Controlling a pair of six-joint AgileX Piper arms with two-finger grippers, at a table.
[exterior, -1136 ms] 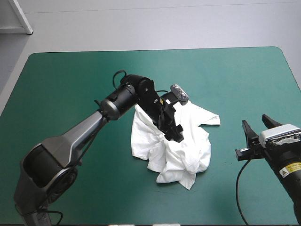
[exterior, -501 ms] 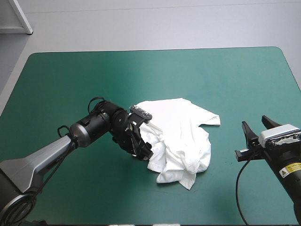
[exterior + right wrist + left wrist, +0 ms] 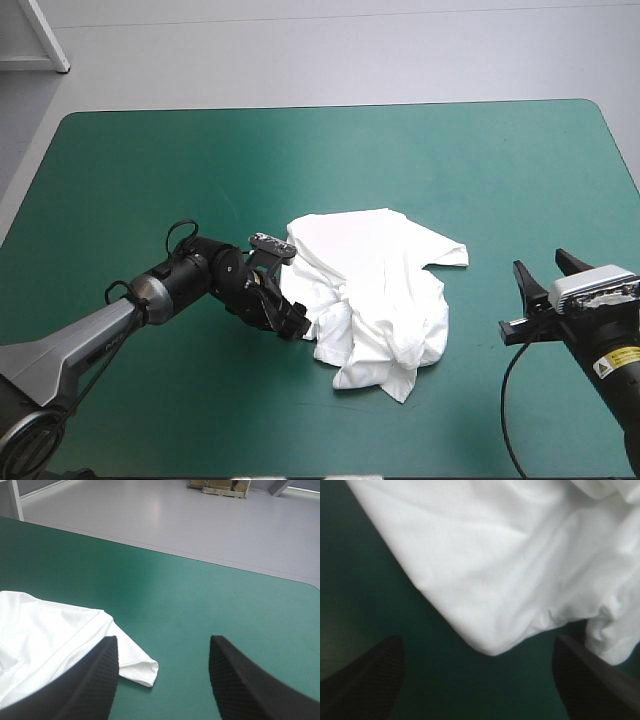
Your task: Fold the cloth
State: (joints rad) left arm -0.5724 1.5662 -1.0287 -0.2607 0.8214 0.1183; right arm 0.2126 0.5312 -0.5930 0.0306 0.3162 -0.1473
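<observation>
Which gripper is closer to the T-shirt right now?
Left. The left gripper is at the T-shirt's left edge, open, with a cloth corner just ahead of it. The right gripper, also open, stands well apart off the shirt's right side.

Our left arm (image 3: 90,340) reaches in from the near left corner of the table (image 3: 420,150) and stretches low, almost flat over the surface, toward the table's middle. Its wrist (image 3: 215,275) is bent downward. The left gripper (image 3: 292,322) sits close to the surface and points almost straight down, with its black fingers (image 3: 370,680) wide apart. Our right arm (image 3: 612,370) rises at the near right corner, close to the right edge. We hold the right gripper (image 3: 543,268) lifted off the surface, aimed toward the far edge, its two fingers (image 3: 95,680) parted as well.
</observation>
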